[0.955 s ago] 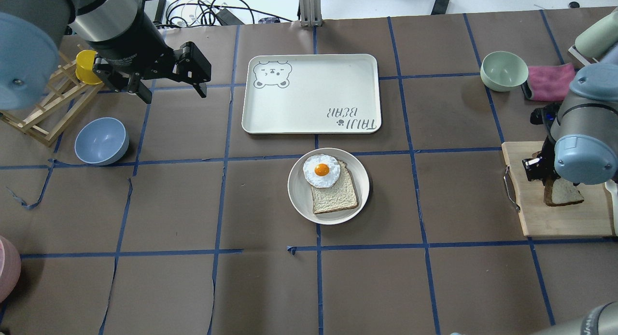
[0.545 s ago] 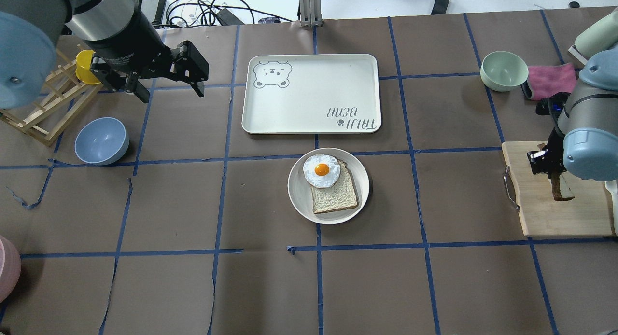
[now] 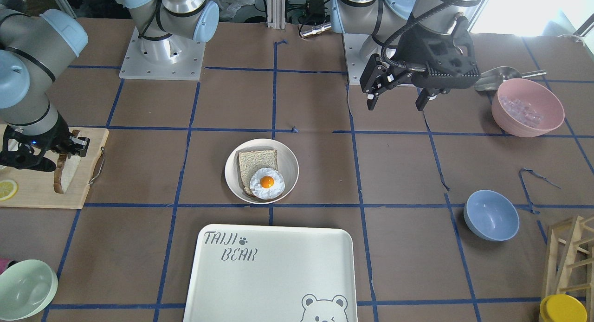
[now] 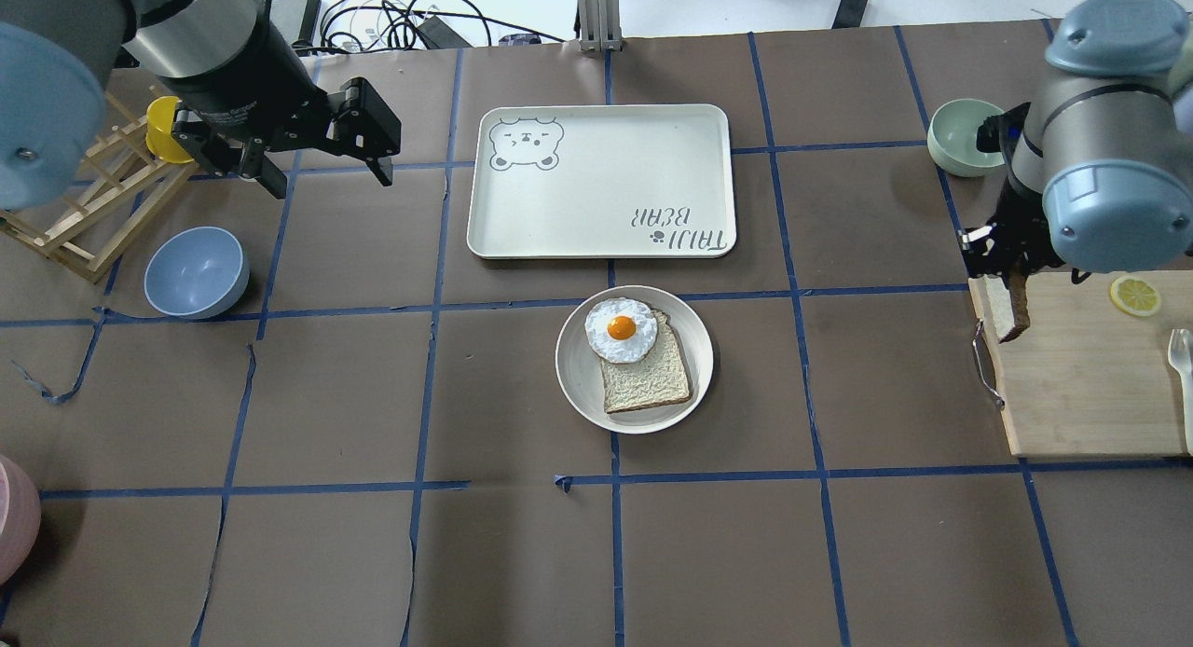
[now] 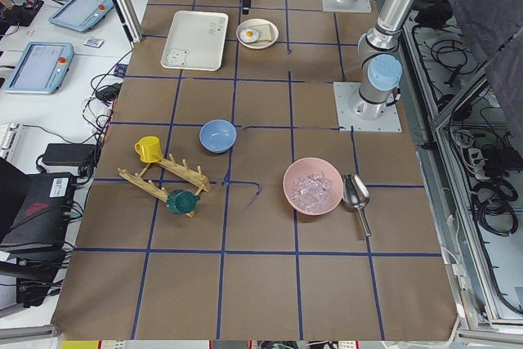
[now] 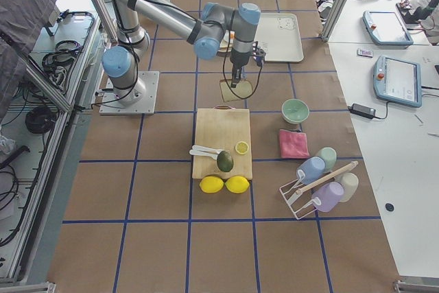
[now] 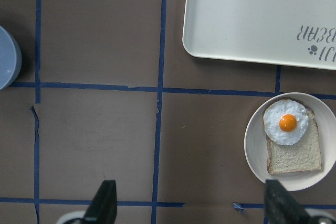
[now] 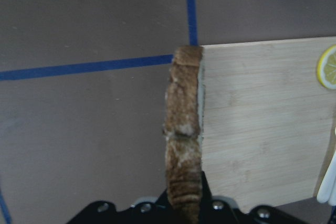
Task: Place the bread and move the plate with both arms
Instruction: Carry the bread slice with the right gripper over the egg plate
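The bread [image 4: 1012,313] hangs edge-down in my right gripper [image 4: 1003,272], which is shut on its crust, above the left end of the wooden cutting board [image 4: 1081,377]. The right wrist view shows the brown crust [image 8: 184,140] edge-on over the board's edge. In the front view the bread [image 3: 60,174] hangs below the gripper [image 3: 65,151]. The plate [image 4: 573,367] sits mid-table and holds a thin-crusted slice with a fried egg [image 4: 621,329]. My left gripper [image 4: 332,183] is open and empty, high over the far left of the table. The left wrist view shows the plate [image 7: 254,150] at lower right.
The bear-printed tray [image 4: 596,181] lies just beyond the plate. A green bowl [image 4: 960,134] stands near the right arm, and a lemon slice [image 4: 1134,295] lies on the board. A blue bowl [image 4: 196,272] and a wooden rack [image 4: 84,209] are at the left. A pink bowl [image 3: 527,107] stands there too.
My right gripper has lifted the bread off the board and carried it toward the board's far left corner; the slice now hangs upright. The left gripper has hardly moved.
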`<state>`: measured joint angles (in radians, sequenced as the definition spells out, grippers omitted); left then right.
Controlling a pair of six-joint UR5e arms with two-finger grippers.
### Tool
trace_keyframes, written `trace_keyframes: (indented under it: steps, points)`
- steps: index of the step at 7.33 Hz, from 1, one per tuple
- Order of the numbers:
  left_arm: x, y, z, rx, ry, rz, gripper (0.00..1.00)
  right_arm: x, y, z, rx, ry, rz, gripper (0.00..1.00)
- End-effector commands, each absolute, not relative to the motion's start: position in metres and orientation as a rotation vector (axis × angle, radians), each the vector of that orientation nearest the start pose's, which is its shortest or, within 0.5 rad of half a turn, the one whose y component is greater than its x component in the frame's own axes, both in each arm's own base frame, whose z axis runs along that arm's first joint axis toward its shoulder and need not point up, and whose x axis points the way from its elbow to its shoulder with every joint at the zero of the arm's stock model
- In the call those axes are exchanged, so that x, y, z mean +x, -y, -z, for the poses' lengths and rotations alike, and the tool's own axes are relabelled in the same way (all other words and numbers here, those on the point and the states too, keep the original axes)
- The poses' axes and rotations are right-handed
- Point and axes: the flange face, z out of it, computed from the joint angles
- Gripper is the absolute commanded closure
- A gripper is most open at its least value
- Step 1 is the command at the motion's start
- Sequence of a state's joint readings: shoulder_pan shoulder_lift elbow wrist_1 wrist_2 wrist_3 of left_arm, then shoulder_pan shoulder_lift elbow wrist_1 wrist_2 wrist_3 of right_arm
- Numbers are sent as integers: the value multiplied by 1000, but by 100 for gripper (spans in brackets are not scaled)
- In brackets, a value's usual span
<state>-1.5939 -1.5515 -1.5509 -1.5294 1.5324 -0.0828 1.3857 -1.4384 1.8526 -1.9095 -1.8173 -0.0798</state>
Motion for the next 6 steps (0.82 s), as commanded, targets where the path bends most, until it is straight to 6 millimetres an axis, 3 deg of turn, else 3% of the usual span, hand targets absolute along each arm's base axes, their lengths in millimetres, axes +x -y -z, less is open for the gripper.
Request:
trace_keyframes:
  steps: [1, 2, 3, 5, 6]
  points:
    - [-148, 488, -512, -93, -3180, 126, 0, 163, 507, -345, 335, -3349, -90, 100]
    - [-148, 488, -512, -93, -3180, 126, 0, 236, 495, -341, 395, -3285, -69, 100]
    - [-148, 488, -512, -93, -3180, 126, 0, 280, 492, -331, 473, -3273, -55, 100]
    - [-148, 487, -511, -93, -3180, 121, 0, 347, 471, -300, 496, -3301, -52, 100]
    - [-148, 487, -511, -93, -3180, 121, 0, 354, 467, -292, 481, -3306, -61, 100]
